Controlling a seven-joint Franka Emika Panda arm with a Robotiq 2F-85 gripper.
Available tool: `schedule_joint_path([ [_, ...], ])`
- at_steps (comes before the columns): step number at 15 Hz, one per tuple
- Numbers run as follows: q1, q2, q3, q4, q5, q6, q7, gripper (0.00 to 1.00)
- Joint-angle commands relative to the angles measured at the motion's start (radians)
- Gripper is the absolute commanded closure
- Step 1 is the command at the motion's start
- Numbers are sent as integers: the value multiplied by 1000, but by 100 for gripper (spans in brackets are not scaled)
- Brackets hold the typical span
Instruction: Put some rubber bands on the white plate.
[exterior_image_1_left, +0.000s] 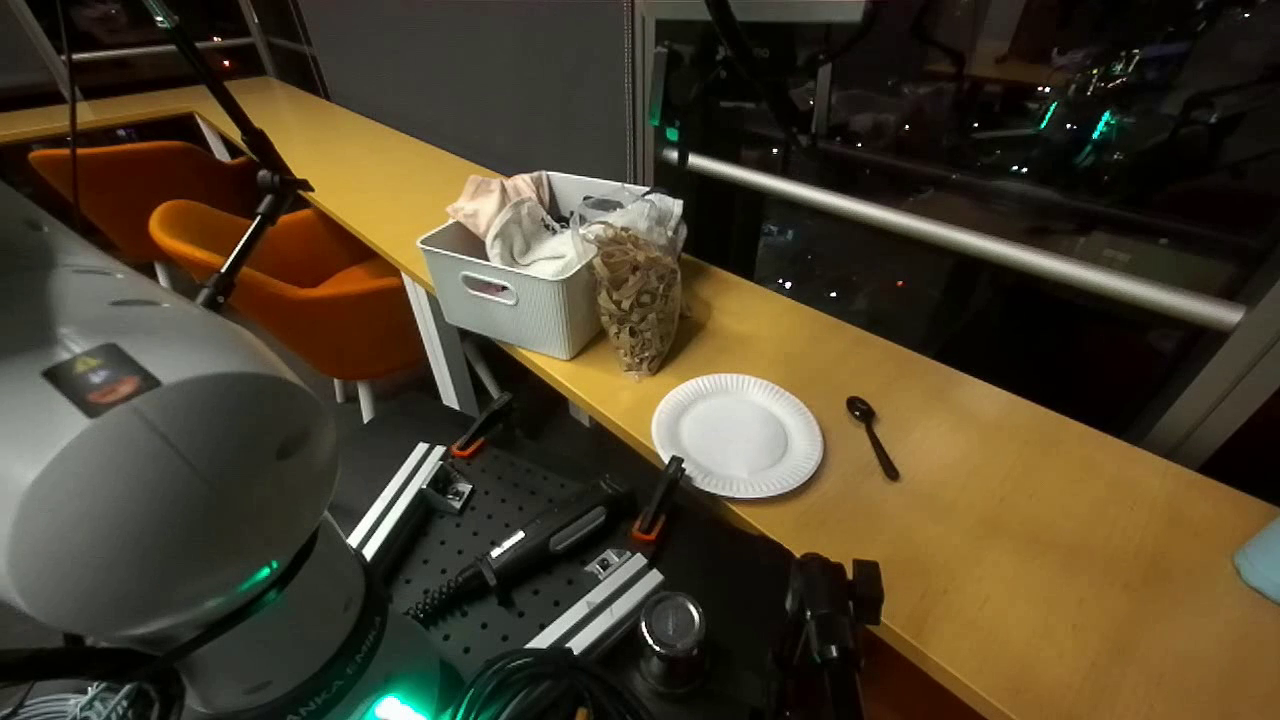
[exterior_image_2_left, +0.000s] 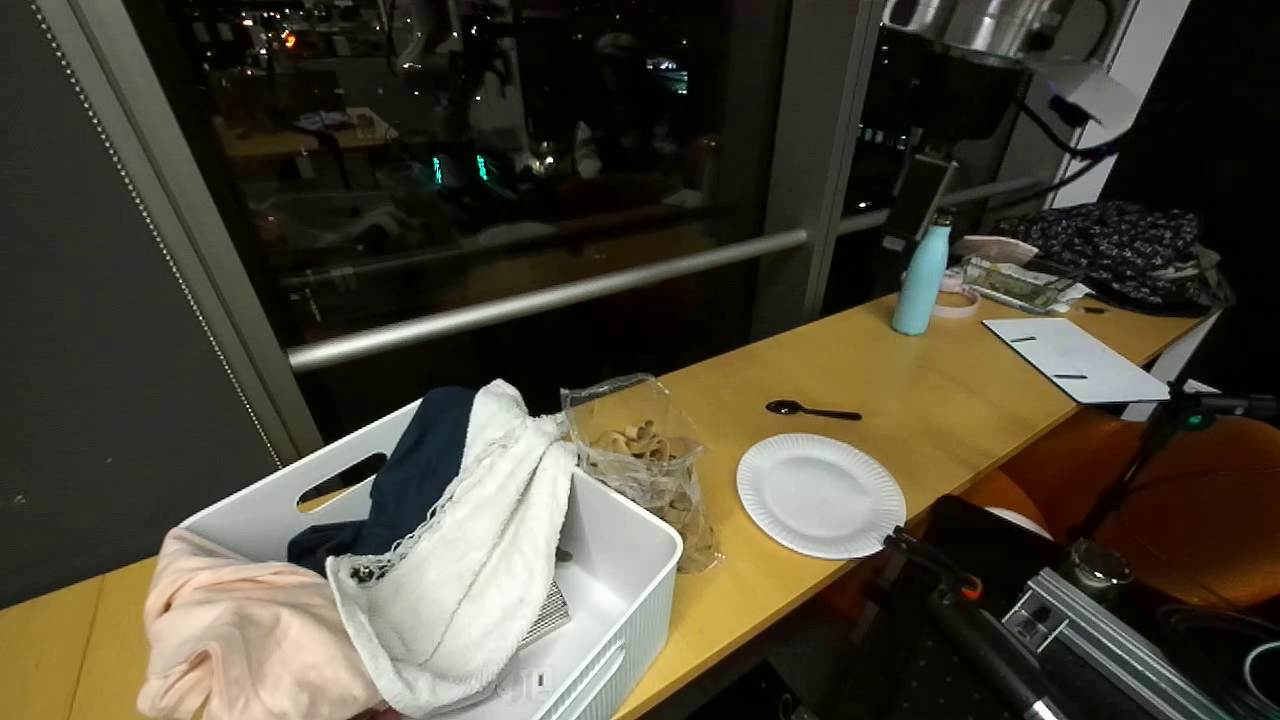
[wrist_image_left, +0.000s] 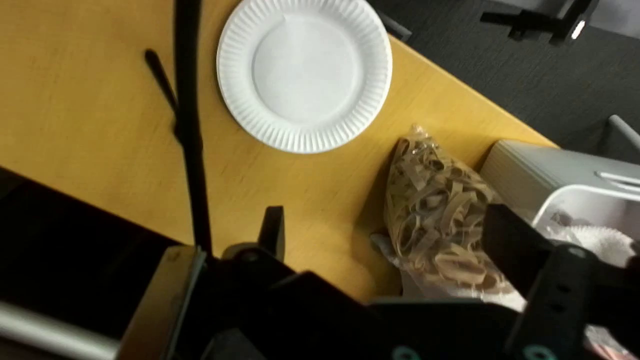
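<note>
Tan rubber bands fill a clear plastic bag (exterior_image_1_left: 638, 305) that stands upright on the table against a white box. The bag also shows in an exterior view (exterior_image_2_left: 655, 470), where its upper end looks open. The white paper plate (exterior_image_1_left: 740, 435) lies flat beside the bag with nothing on it; it also shows in an exterior view (exterior_image_2_left: 820, 495) and the wrist view (wrist_image_left: 305, 70). My gripper (wrist_image_left: 387, 222) is open and empty above the table. In the wrist view, the bag (wrist_image_left: 440, 200) appears between its fingers, closer to the right one; I cannot tell the height gap.
The white box (exterior_image_1_left: 520, 305) holds cloths. A black spoon (exterior_image_1_left: 873, 438) lies beyond the plate. A blue bottle (exterior_image_2_left: 922, 280) and whiteboard (exterior_image_2_left: 1085, 360) are farther along the table (exterior_image_1_left: 1030, 530). A window rail (exterior_image_2_left: 560, 300) runs behind it. A dark cable (wrist_image_left: 187, 90) crosses the wrist view.
</note>
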Motion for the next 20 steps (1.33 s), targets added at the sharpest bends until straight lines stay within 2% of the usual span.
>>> schedule_joint_path([
  [1,40,159,91,202,18,14,84,0],
  [5,87,366,170,423,57,-35,64,0],
  [8,95,540,235,566,91,-57,78,0],
  [11,92,637,294,627,94,-69,103,0],
  [12,91,644,300,629,64,-86,119,0],
  [13,80,612,305,568,65,-23,107,0],
  [17,79,650,314,608,64,-53,115,0],
  [20,110,591,328,525,22,-40,161,0],
])
